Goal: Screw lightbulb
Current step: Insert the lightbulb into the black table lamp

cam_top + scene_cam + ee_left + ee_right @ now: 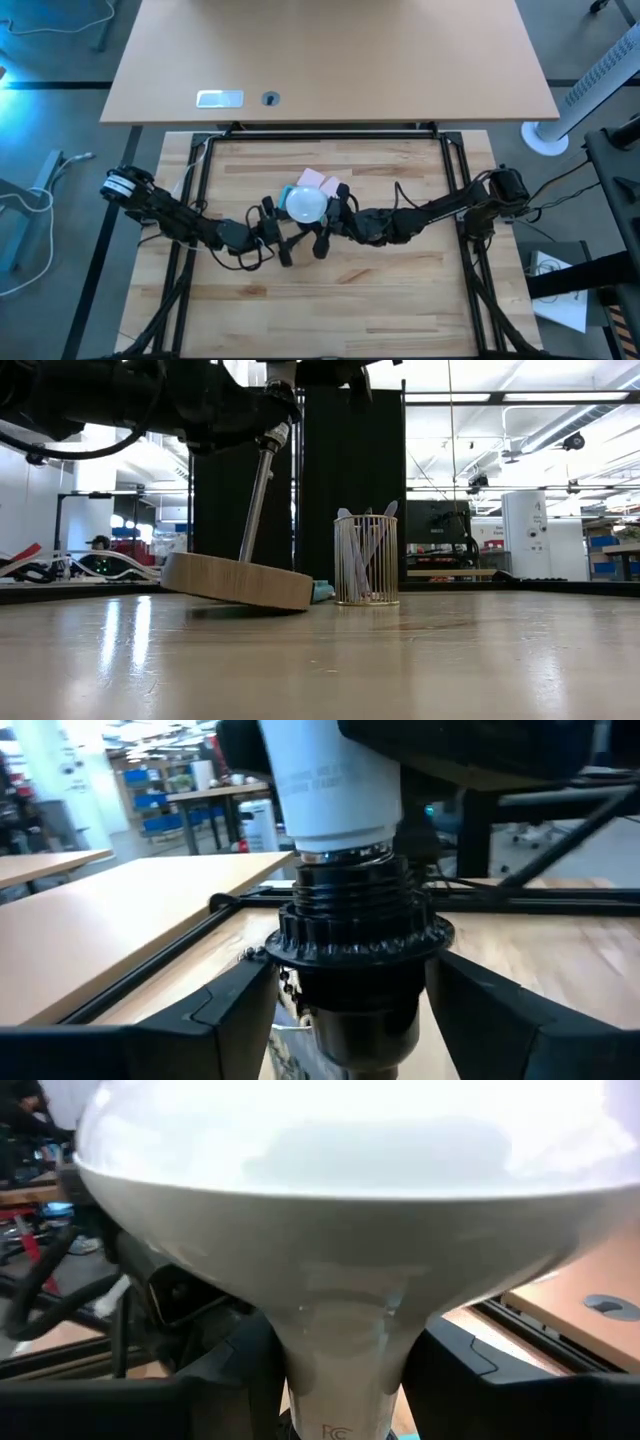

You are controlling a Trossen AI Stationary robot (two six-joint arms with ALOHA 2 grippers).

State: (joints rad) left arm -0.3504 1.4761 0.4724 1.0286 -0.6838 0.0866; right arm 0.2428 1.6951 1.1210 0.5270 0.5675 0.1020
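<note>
The bulb sat mid-counter between the two arms, its neck screwed into the black socket. The right gripper had its fingers closed on the bulb's narrow neck, under the globe. The left gripper stood at the socket with its fingers gripping either side of the threaded collar. In the low view the wooden disc was tilted, one edge raised off the counter, near a wire cup.

Frosted matt lightbulb, ribbed black plastic socket, wooden disc
</note>
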